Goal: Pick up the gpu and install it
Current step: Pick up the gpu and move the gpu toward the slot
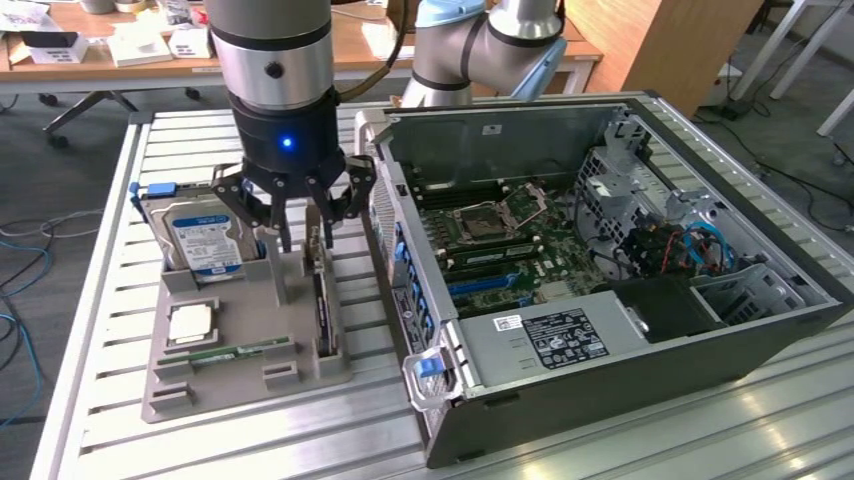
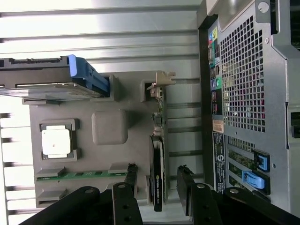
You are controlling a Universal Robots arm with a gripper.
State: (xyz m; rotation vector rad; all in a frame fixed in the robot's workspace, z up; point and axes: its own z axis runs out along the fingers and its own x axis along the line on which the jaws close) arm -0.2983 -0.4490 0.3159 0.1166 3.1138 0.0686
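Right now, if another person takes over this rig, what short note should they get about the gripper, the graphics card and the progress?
Gripper: open, one finger on each side of the thin black GPU card with silver end bracket, gaps visible.
Card: upright on its edge in the grey plastic holder tray, beside the open black computer case.
Done: gripper placed around the card.
Left: grasping, lifting, installing.

Gripper [image 1: 307,238] hung over the grey holder tray [image 1: 230,385], jaws apart, one finger either side of the gpu [image 1: 322,305]. Gpu stood on edge along the tray edge facing the open computer case [image 1: 601,400]. Hard drive [image 1: 200,235] stood upright at a tray corner away from the case.
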